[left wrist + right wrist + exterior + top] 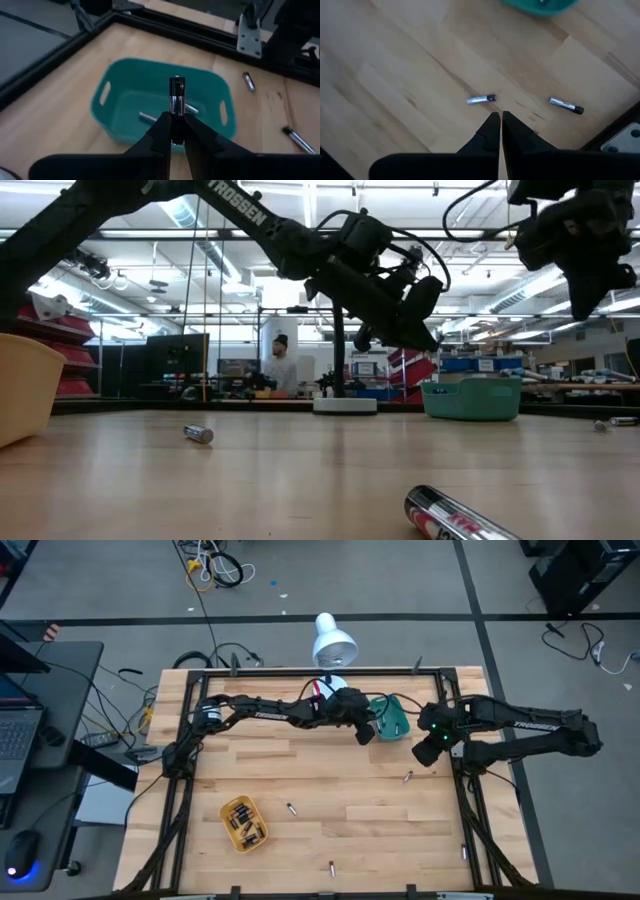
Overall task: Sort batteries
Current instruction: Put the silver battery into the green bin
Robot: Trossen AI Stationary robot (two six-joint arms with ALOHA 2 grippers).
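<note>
My left gripper [372,730] hangs at the left rim of the teal tray [125,85], shut on one dark and silvery battery [176,92]. Two more batteries [150,118] lie on the tray's floor. My right gripper [500,117] is shut and holds nothing. It is above the table's right part, over two loose batteries [481,99] [566,105]. The yellow tray [243,823] at the near left holds several batteries. Other batteries [291,809] [332,867] lie loose on the wood. My left gripper pinches the battery by its rear end [173,114] between the two fingers. The battery lies along the fingers and sticks out past their tips, its plus end ahead. The fingers slant down from the table's left. The battery is lifted clear above the teal tray.
A white lamp [333,640] stands at the far edge behind the teal tray. Black frame rails [300,671] run along the table's edges. One battery [463,853] lies by the right rail, and another [455,517] lies close to the near edge.
</note>
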